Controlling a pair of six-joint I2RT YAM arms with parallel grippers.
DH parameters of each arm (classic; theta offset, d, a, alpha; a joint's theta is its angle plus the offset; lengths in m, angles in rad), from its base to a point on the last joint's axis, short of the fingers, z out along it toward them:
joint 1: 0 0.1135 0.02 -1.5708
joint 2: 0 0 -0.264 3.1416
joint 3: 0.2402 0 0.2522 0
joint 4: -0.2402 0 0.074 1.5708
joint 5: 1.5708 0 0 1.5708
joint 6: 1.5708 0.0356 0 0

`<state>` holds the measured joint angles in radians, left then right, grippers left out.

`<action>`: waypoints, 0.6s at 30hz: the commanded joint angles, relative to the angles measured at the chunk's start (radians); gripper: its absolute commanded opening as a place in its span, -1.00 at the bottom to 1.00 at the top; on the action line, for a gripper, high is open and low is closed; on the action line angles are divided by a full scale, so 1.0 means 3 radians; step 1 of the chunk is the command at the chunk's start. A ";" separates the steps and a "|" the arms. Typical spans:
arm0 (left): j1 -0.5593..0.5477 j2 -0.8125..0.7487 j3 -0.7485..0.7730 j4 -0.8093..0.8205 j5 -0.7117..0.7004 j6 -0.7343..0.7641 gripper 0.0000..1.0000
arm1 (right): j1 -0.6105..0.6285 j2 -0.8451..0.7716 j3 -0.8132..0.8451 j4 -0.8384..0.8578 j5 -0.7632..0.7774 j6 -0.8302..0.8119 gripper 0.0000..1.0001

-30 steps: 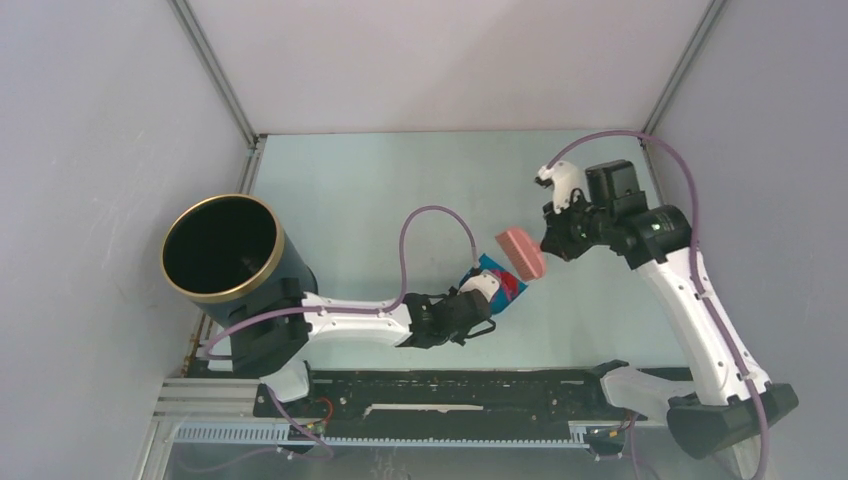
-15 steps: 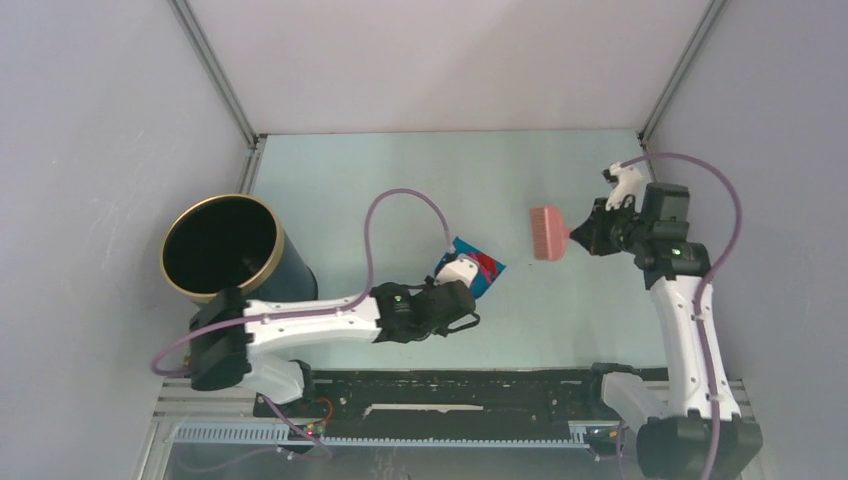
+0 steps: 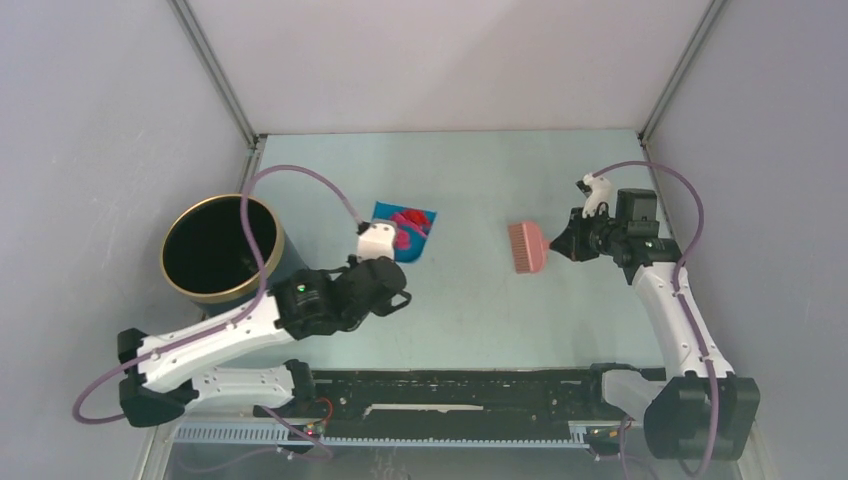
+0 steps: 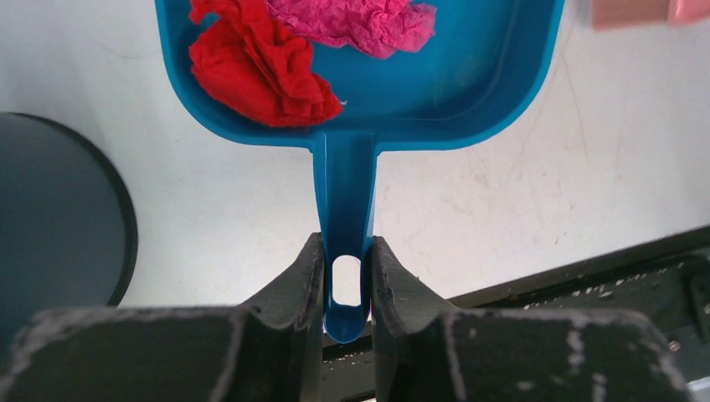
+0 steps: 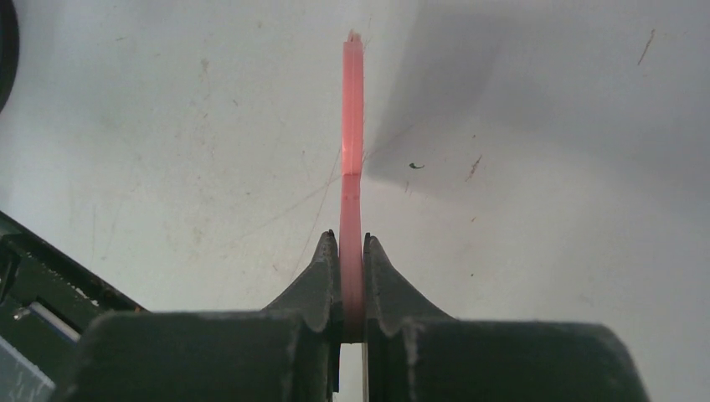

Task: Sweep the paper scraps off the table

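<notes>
My left gripper (image 3: 385,247) is shut on the handle of the blue dustpan (image 3: 405,230), held over the table (image 3: 480,300) right of the bin. In the left wrist view my left gripper (image 4: 346,266) clamps the dustpan's handle (image 4: 345,197). The pan holds paper scraps: a red one (image 4: 251,67) and a magenta-pink one (image 4: 352,21). They also show in the top view (image 3: 407,219). My right gripper (image 3: 568,241) is shut on the pink hand brush (image 3: 526,247), held over the table's right half. In the right wrist view my right gripper (image 5: 352,251) pinches the brush (image 5: 352,109) edge-on.
A black cylindrical bin with a gold rim (image 3: 220,248) stands at the left of the table; its side shows in the left wrist view (image 4: 59,226). The black rail (image 3: 450,392) runs along the front edge. Grey-white walls bound the other sides.
My left arm has swung the dustpan with the scraps to the left and back, towards the bin. My right gripper has drawn the brush slightly left and lowered its arm.
</notes>
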<state>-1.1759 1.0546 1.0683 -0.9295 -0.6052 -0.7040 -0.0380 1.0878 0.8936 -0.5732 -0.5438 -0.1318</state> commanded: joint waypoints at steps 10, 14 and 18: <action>0.0234 -0.0812 0.0387 -0.0590 -0.0717 -0.0898 -1.00 | 0.0816 -0.0098 0.0033 0.0344 0.0799 -0.0142 -1.00; 0.0271 -0.1076 0.0389 -0.0638 -0.0814 -0.1087 -1.00 | 0.0830 -0.0074 0.0033 0.0295 0.0715 -0.0207 -1.00; 0.0271 -0.1417 0.0325 -0.0648 -0.0983 -0.1348 -1.00 | 0.0876 -0.0052 0.0033 0.0294 0.0810 -0.0244 -1.00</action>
<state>-1.1007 0.7139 1.1542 -1.1191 -0.8028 -0.9958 0.2081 1.0836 0.8936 -0.5198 -0.3340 -0.1734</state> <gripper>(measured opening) 0.223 0.076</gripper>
